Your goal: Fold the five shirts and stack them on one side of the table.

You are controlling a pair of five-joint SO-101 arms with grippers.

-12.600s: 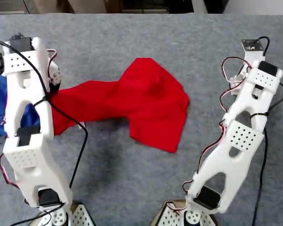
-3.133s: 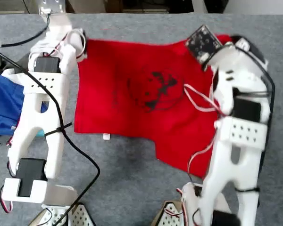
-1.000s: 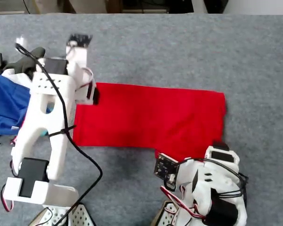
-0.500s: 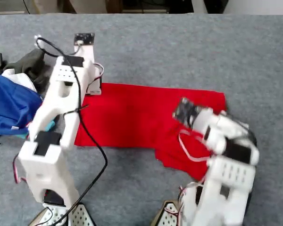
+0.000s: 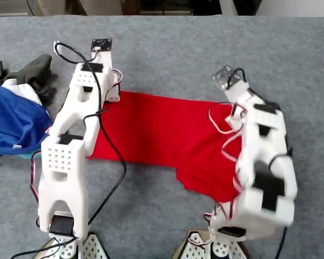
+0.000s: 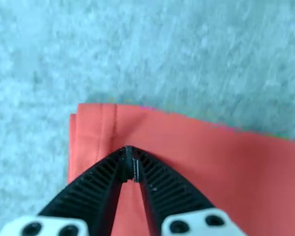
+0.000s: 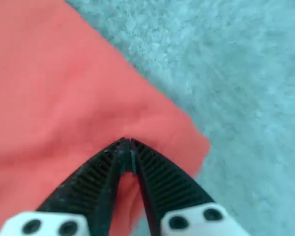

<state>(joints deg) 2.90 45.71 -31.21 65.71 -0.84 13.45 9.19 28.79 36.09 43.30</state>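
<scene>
Over at the far right corner of the red shirt [image 5: 162,132] sits the right gripper [image 7: 126,157], which was back by its base earlier. The left gripper [image 6: 129,164] is on the far left corner, both clamped on cloth, so the next fold looks set up. Shirt's a folded strip in the middle of the table [image 5: 205,48], long axis left-right, one flap poking toward the arm bases

- The shirt [image 5: 156,135] lies across the middle of the desk [image 5: 205,48].
- A heap of other shirts [image 5: 13,118] sits left of it, at the desk's edge.
- The left gripper [image 6: 129,167] is over its far left corner, the right gripper [image 7: 127,157] over its far right.
</scene>
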